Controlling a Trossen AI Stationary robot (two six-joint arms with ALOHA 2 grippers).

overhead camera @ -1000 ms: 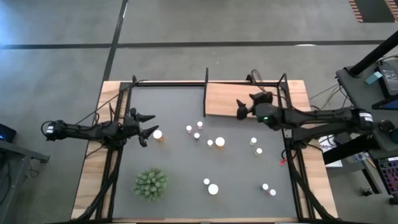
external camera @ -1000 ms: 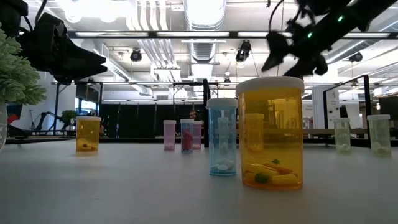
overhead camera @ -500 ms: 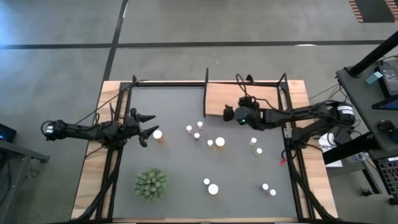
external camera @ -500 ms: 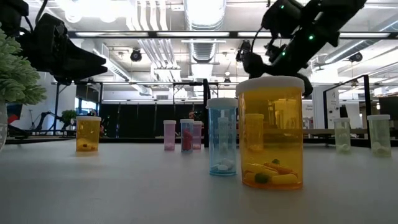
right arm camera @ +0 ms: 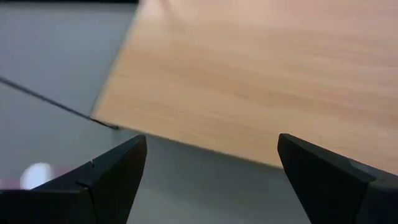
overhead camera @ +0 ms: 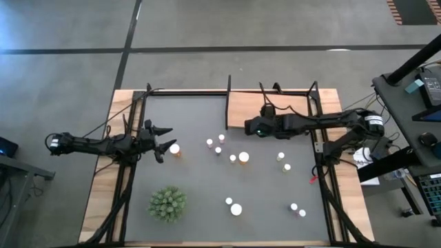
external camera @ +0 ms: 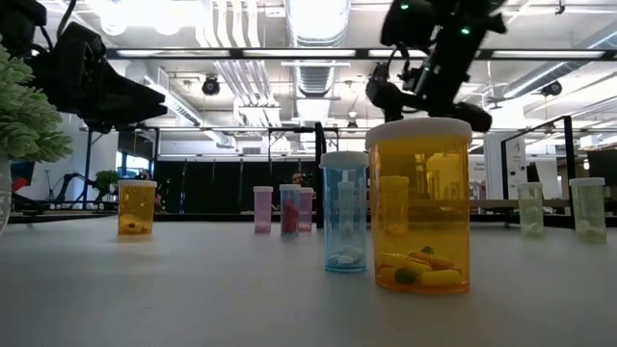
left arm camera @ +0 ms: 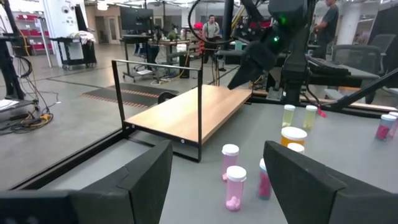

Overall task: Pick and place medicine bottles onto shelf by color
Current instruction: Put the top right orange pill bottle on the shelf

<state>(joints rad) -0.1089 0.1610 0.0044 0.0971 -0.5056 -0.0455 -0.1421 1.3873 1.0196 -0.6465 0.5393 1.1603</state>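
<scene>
across the mat's [overhead camera: 200,172] centre we see the medicine bottles [overhead camera: 243,158] scattered, none on the shelf [overhead camera: 269,110] at upper centre. our right gripper [overhead camera: 251,127] hangs at the shelf's lower-left edge, jaws wide, empty. left gripper [overhead camera: 164,137], mid-left by an orange bottle [overhead camera: 175,149], part open, holding nothing.

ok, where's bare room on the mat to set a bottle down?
Free: the mat between the left gripper and the shelf, and the strip between the plant and the near bottles. The shelf board is bare, with the right gripper, open, above its edge. Crowded: mid-mat cluster.
</scene>
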